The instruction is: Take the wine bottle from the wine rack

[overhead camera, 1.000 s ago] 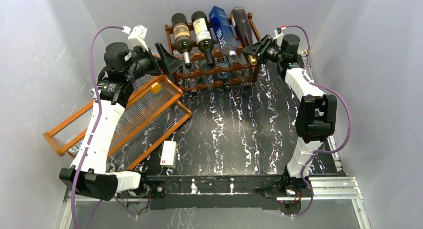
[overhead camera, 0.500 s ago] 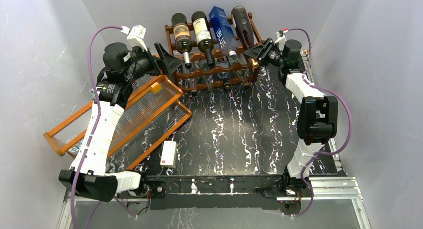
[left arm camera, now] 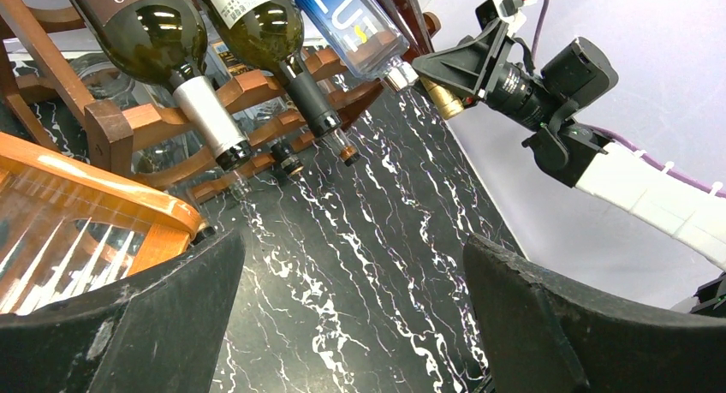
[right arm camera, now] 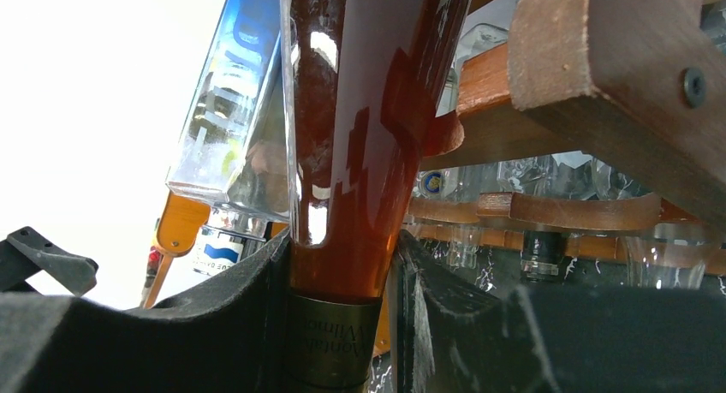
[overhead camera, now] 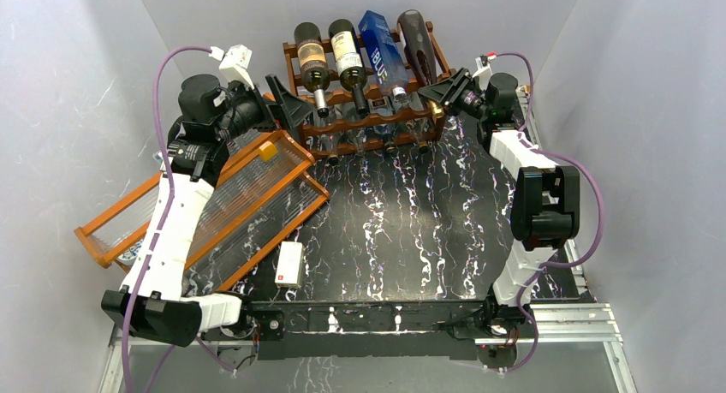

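Partly behind right pincer: wine bottle

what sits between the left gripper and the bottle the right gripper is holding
Top view: three bottles on the wine rack, a silver-necked wine bottle, a black-necked wine bottle and a blue bottle.

Left of the right gripper, the blue bottle reads "BLU". Beyond the left gripper, a dark bottle shows "IMITIVO" on its label. The gripped wine bottle has a gold band with illegible lettering.
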{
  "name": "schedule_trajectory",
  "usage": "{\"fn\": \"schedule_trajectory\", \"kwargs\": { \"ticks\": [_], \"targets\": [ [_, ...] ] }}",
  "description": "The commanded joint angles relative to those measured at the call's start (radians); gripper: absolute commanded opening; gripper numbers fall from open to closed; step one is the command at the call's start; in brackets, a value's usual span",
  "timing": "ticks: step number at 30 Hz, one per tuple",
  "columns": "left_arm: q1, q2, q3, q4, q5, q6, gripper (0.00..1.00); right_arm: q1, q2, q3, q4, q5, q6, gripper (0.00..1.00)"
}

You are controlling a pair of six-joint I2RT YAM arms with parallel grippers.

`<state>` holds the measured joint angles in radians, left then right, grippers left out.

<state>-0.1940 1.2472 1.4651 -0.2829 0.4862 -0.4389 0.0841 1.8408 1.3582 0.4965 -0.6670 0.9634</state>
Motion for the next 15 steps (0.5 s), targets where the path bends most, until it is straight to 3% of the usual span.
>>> {"fn": "schedule_trajectory", "kwargs": {
  "ticks": [1,15],
  "targets": [
    [-0.005,-0.026,0.003,0.027,0.003,0.002,0.98,0.036,-0.161,0.088,0.354,-0.118,-0.04,0.0],
    [-0.005,-0.028,0.0,0.027,0.005,0.003,0.98,0.029,-0.18,0.154,0.336,-0.09,-0.014,0.0]
  ]
}}
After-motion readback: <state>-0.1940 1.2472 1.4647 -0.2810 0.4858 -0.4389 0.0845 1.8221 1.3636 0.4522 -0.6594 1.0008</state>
